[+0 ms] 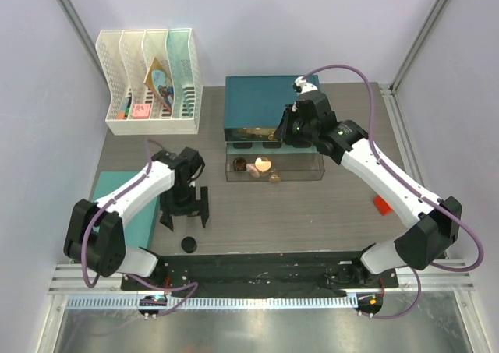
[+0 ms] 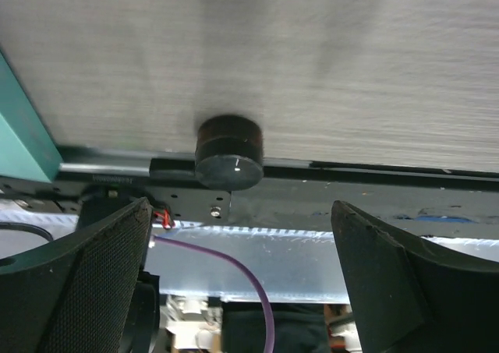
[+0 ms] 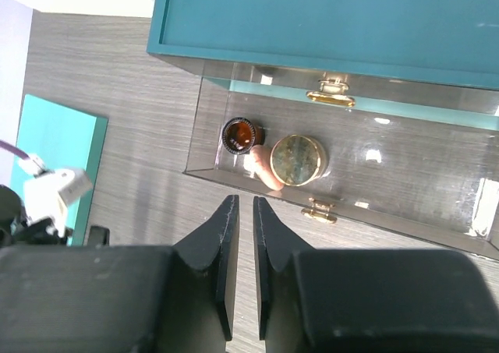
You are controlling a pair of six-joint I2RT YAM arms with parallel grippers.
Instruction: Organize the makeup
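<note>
A small black jar (image 1: 189,245) stands on the table near the front edge. It also shows in the left wrist view (image 2: 228,152). My left gripper (image 1: 185,216) hangs just behind it, open wide and empty (image 2: 242,206). A clear drawer (image 1: 308,168) in front of the teal box (image 1: 261,104) holds a brown-capped bottle (image 3: 239,134), a beige tube (image 3: 263,171) and a gold-rimmed compact (image 3: 299,160). My right gripper (image 1: 279,128) hovers over the box front. Its fingers are shut with a thin gap and nothing between them (image 3: 243,201).
White file racks (image 1: 152,76) with colourful items stand at the back left. A teal pad (image 1: 129,205) lies at the left under my left arm. A small red cube (image 1: 381,205) sits at the right. A black base rail (image 2: 351,183) runs along the front edge.
</note>
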